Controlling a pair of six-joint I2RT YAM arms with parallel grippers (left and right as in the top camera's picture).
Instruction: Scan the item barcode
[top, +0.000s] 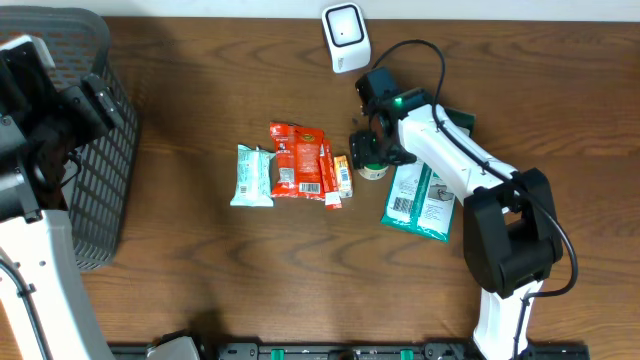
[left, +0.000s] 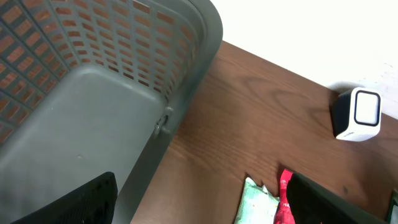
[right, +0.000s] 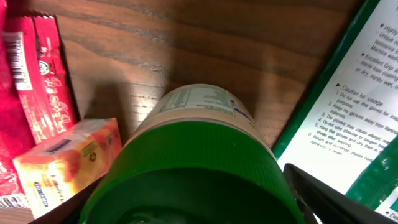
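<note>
Your right gripper (top: 372, 152) straddles the green-lidded jar (right: 199, 155), which sits between orange box (right: 68, 155) and teal packet (top: 418, 198) (squeezing or not: cannot tell). Left gripper (left: 199, 205) spread wide, above basket (left: 186, 74).

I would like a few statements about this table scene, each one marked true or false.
1. The white box-shaped scanner stands on the brown wooden table. True.
2. The red foil packet lies inside the grey plastic basket. False: it lies on the table, beside the pale green packet.
3. The right gripper is at the green-lidded jar. True.
4. The left gripper holds a packet. False: it is open and empty, by the basket.
</note>
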